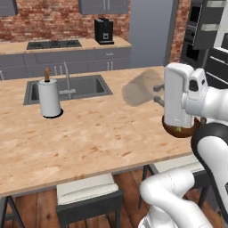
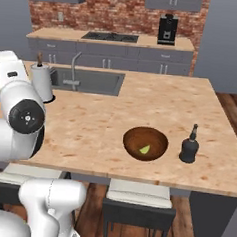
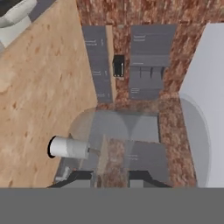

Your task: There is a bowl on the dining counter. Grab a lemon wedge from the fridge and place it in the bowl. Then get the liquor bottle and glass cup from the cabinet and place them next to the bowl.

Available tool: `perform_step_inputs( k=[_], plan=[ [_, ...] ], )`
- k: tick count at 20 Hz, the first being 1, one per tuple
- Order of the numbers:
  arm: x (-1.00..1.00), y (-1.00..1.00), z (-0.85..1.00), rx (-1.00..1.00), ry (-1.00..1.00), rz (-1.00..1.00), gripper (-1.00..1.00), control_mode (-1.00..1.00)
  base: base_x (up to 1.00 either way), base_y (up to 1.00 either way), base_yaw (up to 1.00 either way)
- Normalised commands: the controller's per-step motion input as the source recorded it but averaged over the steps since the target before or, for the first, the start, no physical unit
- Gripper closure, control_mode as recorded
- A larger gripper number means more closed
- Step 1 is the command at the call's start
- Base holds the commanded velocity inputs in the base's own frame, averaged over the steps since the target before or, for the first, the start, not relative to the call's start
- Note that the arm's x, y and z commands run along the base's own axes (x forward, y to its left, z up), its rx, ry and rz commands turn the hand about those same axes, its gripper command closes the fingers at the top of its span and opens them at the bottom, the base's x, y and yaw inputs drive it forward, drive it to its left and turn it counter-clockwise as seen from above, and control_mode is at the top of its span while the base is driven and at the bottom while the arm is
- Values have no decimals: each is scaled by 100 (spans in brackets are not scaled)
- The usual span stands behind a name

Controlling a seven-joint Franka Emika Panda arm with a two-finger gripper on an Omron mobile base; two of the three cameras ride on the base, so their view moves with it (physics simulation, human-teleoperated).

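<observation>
The glass cup is up in the air over the dining counter, lying on its side: its long axis runs roughly level, out from the hand toward the sink, one round end facing left in the left base view and the other end at the fingers. The gripper sits at the right end of the tumbler, jaws drawn in narrow and clamped on the cup's wall; in the hand view the two dark fingertips rise at the bottom edge with the translucent cup spreading out just ahead of them, its curved rim arching across the picture. Cup well clear of the countertop, touching nothing but the fingers. Down on the counter the brown bowl stands near the front edge, with the lemon wedge lying inside it. Just to the right of the bowl in the right base view, close but apart, the dark liquor bottle stands upright. Over by the sink the paper towel roll stands upright on its holder, well apart from the cup.
</observation>
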Motion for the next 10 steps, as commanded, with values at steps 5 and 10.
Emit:
perform_step_inputs(
  k=[5,10],
  plan=[
    [65,-18,-23,0,44,6,100,-100,0,0,0],
    [41,-19,-26,0,52,1,100,-100,0,0,0]
  ],
)
